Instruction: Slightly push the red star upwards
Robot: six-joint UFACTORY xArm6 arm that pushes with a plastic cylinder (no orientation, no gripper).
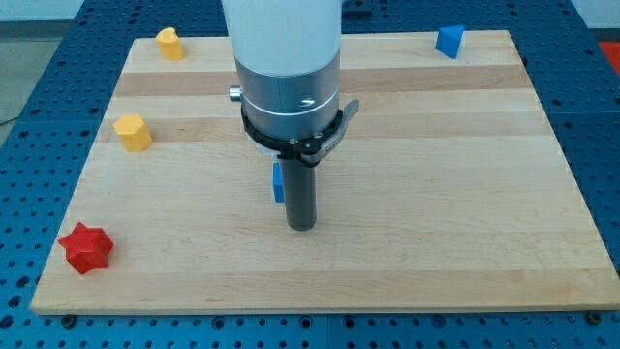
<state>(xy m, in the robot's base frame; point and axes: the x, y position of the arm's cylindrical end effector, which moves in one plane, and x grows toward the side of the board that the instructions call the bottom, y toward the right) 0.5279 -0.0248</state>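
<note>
The red star (86,247) lies near the bottom left corner of the wooden board (465,242). My tip (303,227) rests on the board near its middle, far to the right of the red star. A blue block (278,181) sits just left of the rod, mostly hidden behind it, so its shape cannot be made out.
A yellow block (133,132) sits at the left side of the board. Another yellow block (170,44) is at the top left. A blue block (449,41) is at the top right. The arm's white body (286,58) covers the top middle.
</note>
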